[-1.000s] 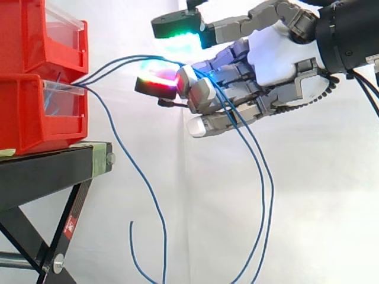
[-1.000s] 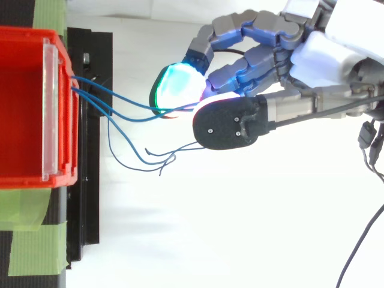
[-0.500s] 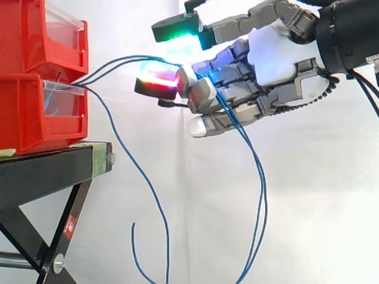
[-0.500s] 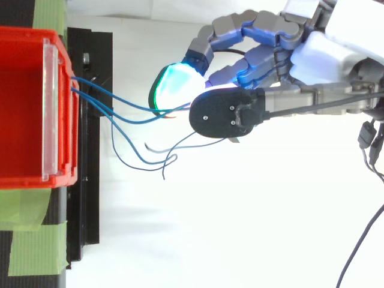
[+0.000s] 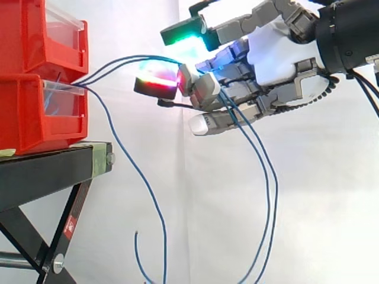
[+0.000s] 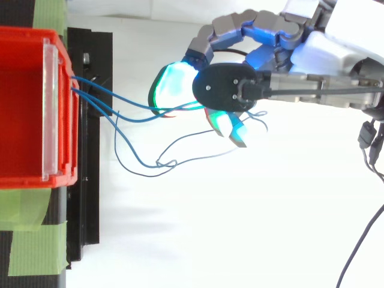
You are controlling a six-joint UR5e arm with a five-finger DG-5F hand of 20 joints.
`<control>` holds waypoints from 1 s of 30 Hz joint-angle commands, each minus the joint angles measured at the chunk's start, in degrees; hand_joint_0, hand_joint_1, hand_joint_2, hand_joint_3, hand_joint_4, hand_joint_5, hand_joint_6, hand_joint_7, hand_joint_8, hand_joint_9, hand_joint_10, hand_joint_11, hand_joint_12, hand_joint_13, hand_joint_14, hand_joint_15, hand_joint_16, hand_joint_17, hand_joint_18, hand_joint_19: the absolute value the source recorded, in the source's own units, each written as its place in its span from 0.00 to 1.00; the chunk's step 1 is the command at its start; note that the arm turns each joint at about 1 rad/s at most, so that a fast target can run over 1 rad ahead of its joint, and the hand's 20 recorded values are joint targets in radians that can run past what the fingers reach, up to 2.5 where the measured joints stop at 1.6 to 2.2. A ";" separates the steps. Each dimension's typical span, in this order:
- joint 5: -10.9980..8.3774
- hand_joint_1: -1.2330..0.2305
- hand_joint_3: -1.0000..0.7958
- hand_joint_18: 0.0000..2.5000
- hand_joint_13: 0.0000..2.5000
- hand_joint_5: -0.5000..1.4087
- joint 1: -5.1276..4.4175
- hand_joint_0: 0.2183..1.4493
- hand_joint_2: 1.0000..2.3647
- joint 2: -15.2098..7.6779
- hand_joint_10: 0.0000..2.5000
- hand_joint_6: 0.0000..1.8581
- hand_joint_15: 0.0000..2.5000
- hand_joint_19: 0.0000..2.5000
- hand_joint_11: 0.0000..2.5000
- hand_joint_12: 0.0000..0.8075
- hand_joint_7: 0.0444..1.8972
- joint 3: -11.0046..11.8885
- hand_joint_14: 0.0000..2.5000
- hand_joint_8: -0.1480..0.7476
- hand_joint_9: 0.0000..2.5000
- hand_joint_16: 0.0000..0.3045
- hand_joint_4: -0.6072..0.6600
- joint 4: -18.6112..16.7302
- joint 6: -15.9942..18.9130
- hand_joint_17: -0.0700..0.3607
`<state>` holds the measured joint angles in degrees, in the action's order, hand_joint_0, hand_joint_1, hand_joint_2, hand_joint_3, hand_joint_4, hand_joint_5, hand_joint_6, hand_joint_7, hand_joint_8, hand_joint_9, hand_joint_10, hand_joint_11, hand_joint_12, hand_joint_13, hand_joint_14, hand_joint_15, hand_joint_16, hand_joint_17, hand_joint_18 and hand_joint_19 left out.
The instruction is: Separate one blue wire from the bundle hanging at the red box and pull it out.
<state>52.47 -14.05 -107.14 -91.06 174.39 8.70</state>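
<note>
**A:** Side view first: what does the work stand on?

**B:** Two red bins [image 5: 37, 112] are stacked on a black stand [image 5: 47, 170] at the left, with a white curtain [image 5: 331, 207] behind everything. From above, strips of green tape [image 6: 27, 243] lie on the stand beside the bin.

**A:** And the arm?

**B:** It comes in from the right at about the height of the upper bin. The hand [image 5: 275, 54] reaches level toward the bins and stops well short of them, out over open space past the stand's edge. The palm faces the side camera.

**A:** How are the fingers [image 5: 157, 80] set?

**B:** Curled inward. One pad glows red and another above it glows green, the two held close together. In the top view the thumb lies across the curled fingers.

**A:** Where are the blue wires [image 5: 98, 71]?

**B:** They leave the front of the lower bin. Two of them rise in a shallow arc to the hand, pass in between the glowing pads, thread through the curled fingers and hang in long loops below the palm. The fingers are closed on those two.

**A:** Is any wire free?

**B:** Yes. A loose wire [image 5: 136, 171] drops from the bin's front past the stand's edge, well apart from the hand.
</note>
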 commanded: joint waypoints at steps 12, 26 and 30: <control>0.00 0.61 0.31 0.30 0.43 0.16 0.07 0.20 0.00 0.00 0.00 0.44 0.61 0.22 0.55 0.53 0.46 0.00 0.00 0.56 0.40 0.19 0.62 -0.01 0.00 0.46; -0.09 0.29 0.28 0.31 0.42 0.15 -0.02 0.19 0.00 0.00 0.00 0.46 0.60 0.20 0.57 0.55 0.43 0.00 0.00 0.55 0.37 0.19 0.66 -0.01 0.18 0.47; -0.09 0.24 0.28 0.30 0.41 0.14 -0.02 0.20 0.00 0.00 0.00 0.46 0.60 0.20 0.58 0.53 0.43 0.00 0.00 0.54 0.36 0.19 0.66 -0.01 0.18 0.46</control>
<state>52.39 -14.05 -107.14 -91.06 174.37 8.87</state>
